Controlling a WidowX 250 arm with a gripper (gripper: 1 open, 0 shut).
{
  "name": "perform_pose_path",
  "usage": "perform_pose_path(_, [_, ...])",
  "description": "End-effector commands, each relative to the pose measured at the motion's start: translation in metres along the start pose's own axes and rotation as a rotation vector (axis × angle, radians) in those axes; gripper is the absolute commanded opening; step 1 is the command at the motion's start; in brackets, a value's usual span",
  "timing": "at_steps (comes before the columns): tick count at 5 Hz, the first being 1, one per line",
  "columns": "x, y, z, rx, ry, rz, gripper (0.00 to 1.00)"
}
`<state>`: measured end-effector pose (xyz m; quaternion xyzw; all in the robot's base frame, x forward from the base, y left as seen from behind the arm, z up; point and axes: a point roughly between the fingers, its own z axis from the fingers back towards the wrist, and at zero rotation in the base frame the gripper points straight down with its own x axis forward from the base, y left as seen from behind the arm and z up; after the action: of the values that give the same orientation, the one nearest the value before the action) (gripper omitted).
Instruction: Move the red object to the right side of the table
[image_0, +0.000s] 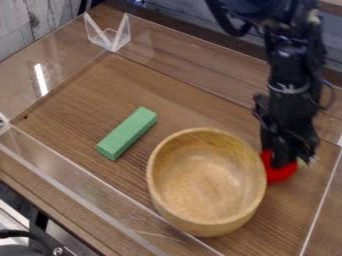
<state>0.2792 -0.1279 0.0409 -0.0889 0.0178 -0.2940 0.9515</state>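
Observation:
The red object (279, 170) shows as a bright red patch just right of the wooden bowl, near the table's right edge. My gripper (286, 155) is shut on it from above, its black fingers covering the fruit's upper part. The arm rises from there toward the top of the view. I cannot tell whether the fruit rests on the table (94, 100) or hangs just above it.
A wooden bowl (206, 181) sits front centre, touching or nearly touching the red fruit. A green rectangular block (127, 133) lies to its left. Low clear acrylic walls edge the tabletop, the right one (325, 190) close to the gripper. A clear stand (107, 33) sits at the back left.

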Motion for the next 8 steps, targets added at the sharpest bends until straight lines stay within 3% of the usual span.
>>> perform_pose_path(1, [0.000, -0.024, 0.021, -0.006, -0.045, -0.055, 0.00])
perform_pose_path(2, [-0.005, -0.035, 0.029, -0.019, -0.039, -0.073, 0.00])
perform_pose_path(4, [-0.016, -0.048, 0.009, -0.047, -0.013, -0.161, 0.00])
perform_pose_path(6, [-0.034, -0.059, -0.003, -0.050, -0.017, -0.077, 0.00])
perform_pose_path(8, [-0.045, -0.037, 0.001, -0.040, 0.013, -0.028, 0.00])
